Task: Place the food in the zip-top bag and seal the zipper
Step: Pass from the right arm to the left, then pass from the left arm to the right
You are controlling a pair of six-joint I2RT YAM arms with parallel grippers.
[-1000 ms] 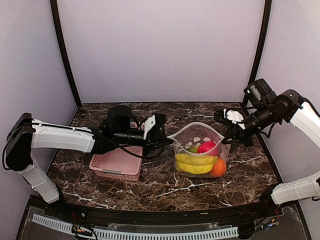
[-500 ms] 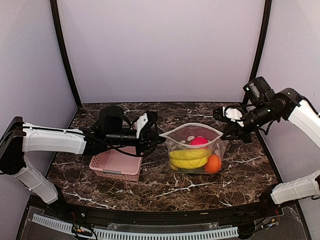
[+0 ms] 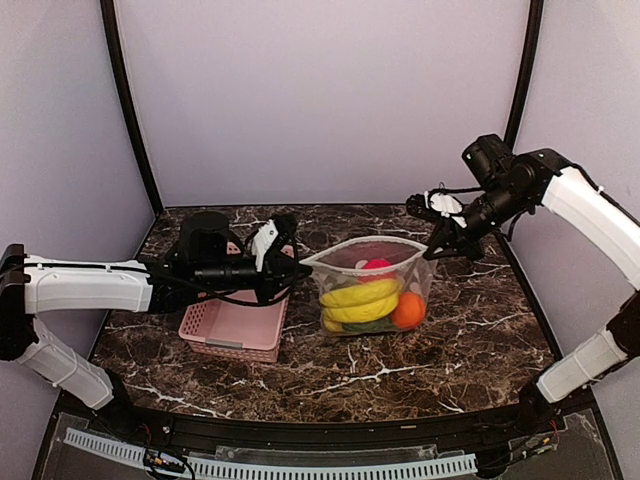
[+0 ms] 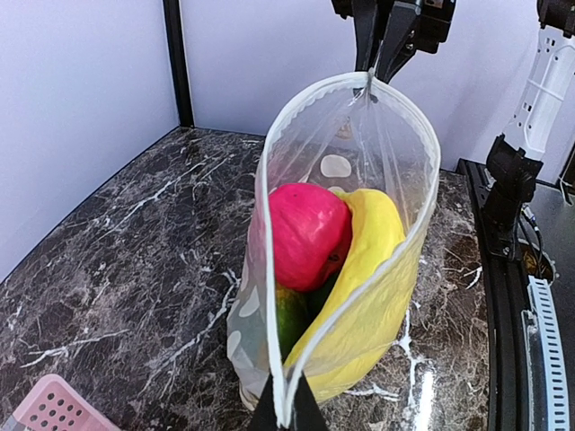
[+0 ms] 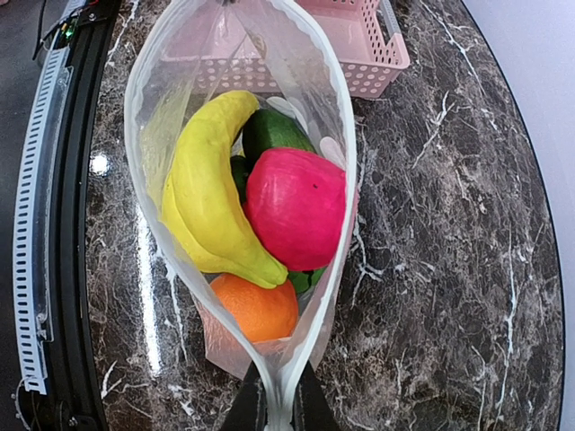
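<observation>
A pink basket point(image 3: 235, 328) sits nearest on the marble table point(image 3: 480, 340). Just to its right the dotted bag point(image 4: 359, 126) stands upright at mid-table, its mouth gaping and its zipper point(image 5: 349, 171) unsealed. Inside are a banana point(image 5: 211, 189), an orange point(image 5: 256, 310), a magenta-red piece point(image 5: 296, 206) and a green piece point(image 5: 274, 133). The left claw point(image 3: 292, 266) is clamped on the bag's left corner. Farther back, the right claw point(image 3: 432, 250) is clamped on the opposite corner, and the rim is stretched between them.
</observation>
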